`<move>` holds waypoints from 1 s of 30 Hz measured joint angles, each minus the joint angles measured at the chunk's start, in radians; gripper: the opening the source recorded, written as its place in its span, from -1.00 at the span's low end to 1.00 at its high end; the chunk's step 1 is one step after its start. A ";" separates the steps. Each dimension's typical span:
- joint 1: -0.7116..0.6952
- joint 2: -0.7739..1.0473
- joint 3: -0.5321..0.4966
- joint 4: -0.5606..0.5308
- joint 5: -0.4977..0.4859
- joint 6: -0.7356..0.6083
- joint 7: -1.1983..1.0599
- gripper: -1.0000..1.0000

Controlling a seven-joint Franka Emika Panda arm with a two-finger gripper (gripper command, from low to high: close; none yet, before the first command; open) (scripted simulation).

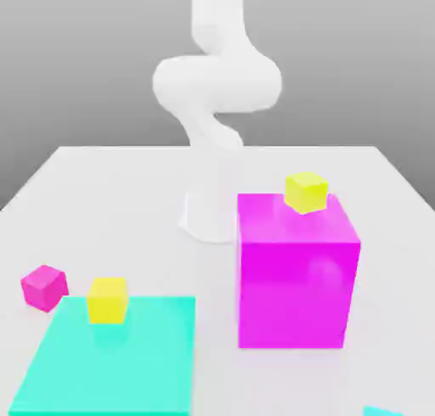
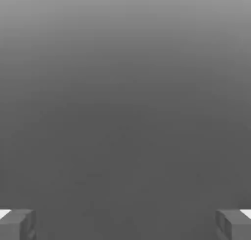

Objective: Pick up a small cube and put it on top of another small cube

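The gripper (image 2: 125, 224) is seen spread wide, nothing held. The magenta cube (image 1: 44, 287), likely light and rigid, is best pinched across opposite flat faces.

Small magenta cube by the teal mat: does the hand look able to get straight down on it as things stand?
Probably yes. The small magenta cube sits alone on the table, apart from the yellow cube on the teal mat, nothing over it. The hand is open.

Large magenta block (image 1: 296, 274) standing just beside flat teal mat (image 1: 110, 359) on white table (image 1: 102, 193); perhaps another teal corner (image 1: 382, 411) nearby.
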 joint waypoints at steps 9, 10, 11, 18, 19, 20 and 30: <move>-0.104 0.325 -0.226 -0.155 -0.020 0.187 -0.150 0.00; -0.116 0.360 -0.251 -0.172 -0.017 0.208 -0.170 0.00; -0.128 0.396 -0.276 -0.189 -0.013 0.228 -0.190 0.00; -0.238 0.657 -0.435 -0.307 0.069 0.371 -0.374 0.00; -0.251 0.697 -0.445 -0.323 0.091 0.390 -0.408 0.00; -0.279 0.736 -0.449 -0.340 0.113 0.410 -0.441 0.00; -0.511 1.029 -0.204 -0.318 0.442 0.603 -0.720 -1.00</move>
